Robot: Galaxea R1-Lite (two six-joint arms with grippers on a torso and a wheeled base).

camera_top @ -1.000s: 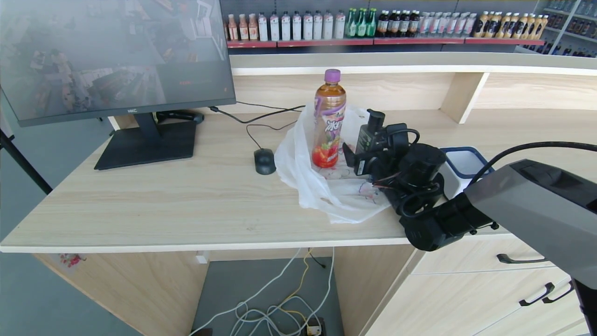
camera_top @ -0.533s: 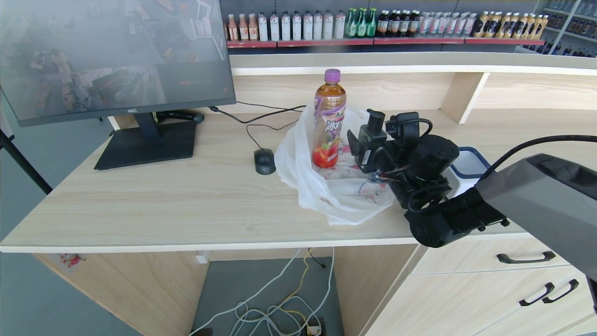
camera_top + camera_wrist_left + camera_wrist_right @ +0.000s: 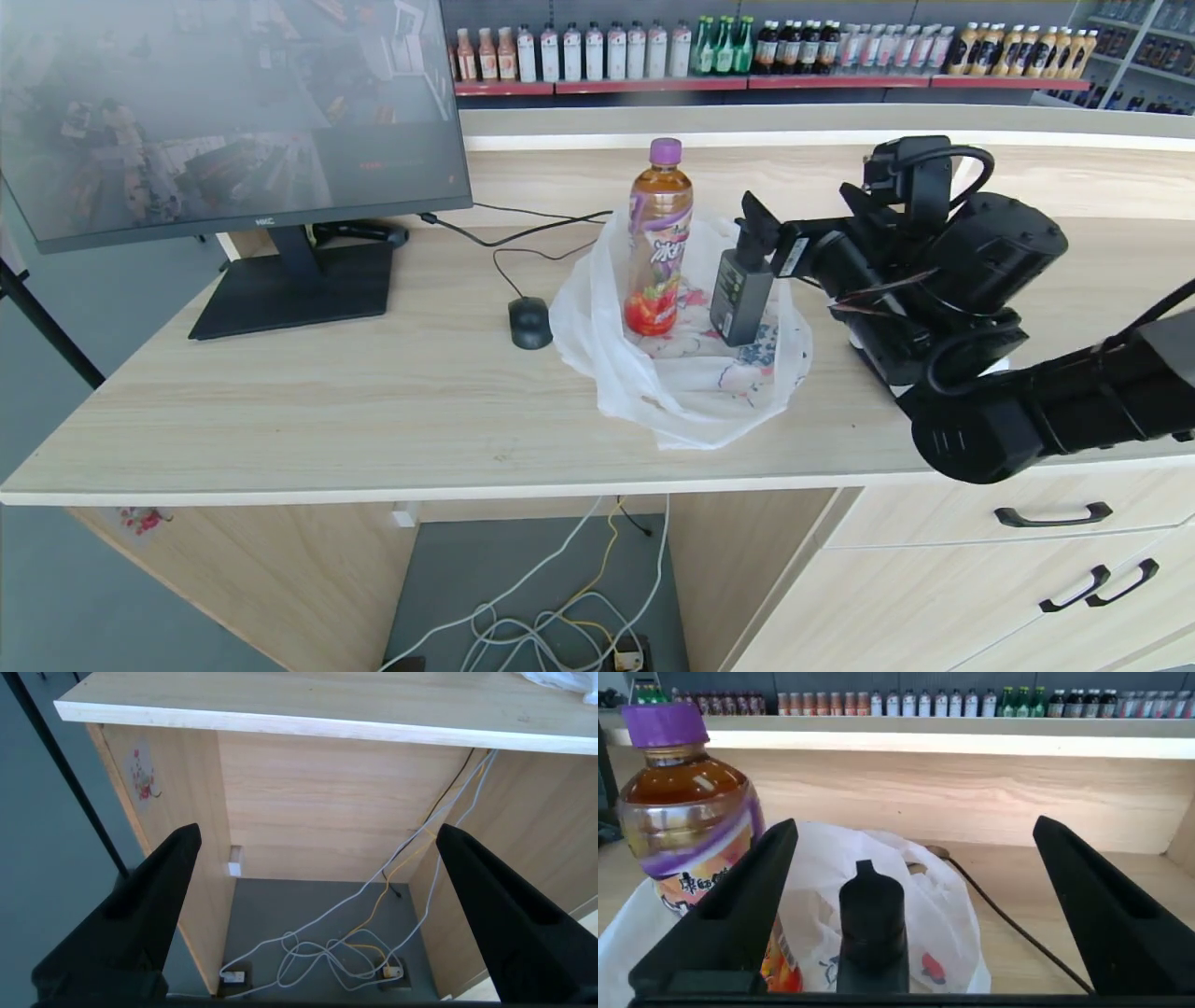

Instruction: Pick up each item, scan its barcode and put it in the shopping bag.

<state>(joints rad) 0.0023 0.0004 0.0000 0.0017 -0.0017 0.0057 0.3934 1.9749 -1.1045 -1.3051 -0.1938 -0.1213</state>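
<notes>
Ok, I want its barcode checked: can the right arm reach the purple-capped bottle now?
Probably, after shifting sideways: the open right claw faces the dark bottle, and the purple-capped bottle stands beside that.

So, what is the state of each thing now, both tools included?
Tea bottle: upright on the open bag, cap on.
Dark bottle: upright on the bag, not gripped.
Shopping bag: open, spread on the counter.
Right tool: open.
Left tool: open.
Drawers: shut.
</notes>
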